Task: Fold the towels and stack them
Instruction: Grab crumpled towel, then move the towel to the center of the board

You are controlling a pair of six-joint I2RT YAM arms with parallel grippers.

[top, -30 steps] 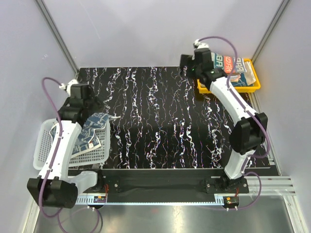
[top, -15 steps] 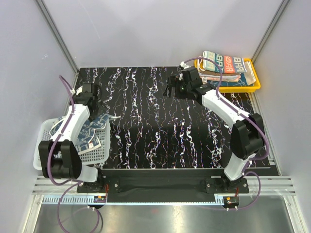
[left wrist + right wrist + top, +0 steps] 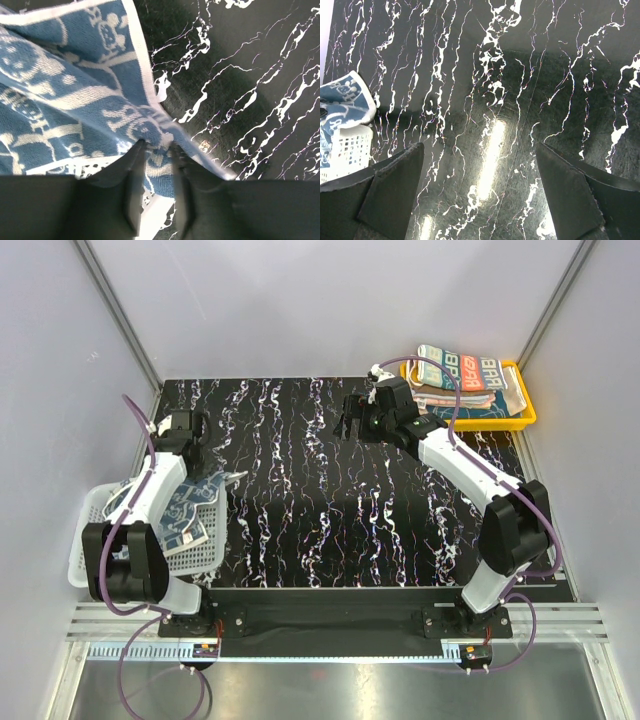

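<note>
The left gripper [image 3: 156, 150] just clamped onto the navy patterned towel [image 3: 75, 95], which spills out of the white mesh basket [image 3: 95, 540] at the table's [image 3: 300, 490] left edge. The right gripper [image 3: 477, 150], jaws wide apart and empty, has swung off the yellow tray [image 3: 525, 420] of folded towels [image 3: 470, 375] in the far right corner. Next towel's probably starting.

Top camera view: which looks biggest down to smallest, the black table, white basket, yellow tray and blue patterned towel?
1. black table
2. white basket
3. blue patterned towel and yellow tray: these look about alike, and the towel is partly hidden, so I won't rank them.
</note>
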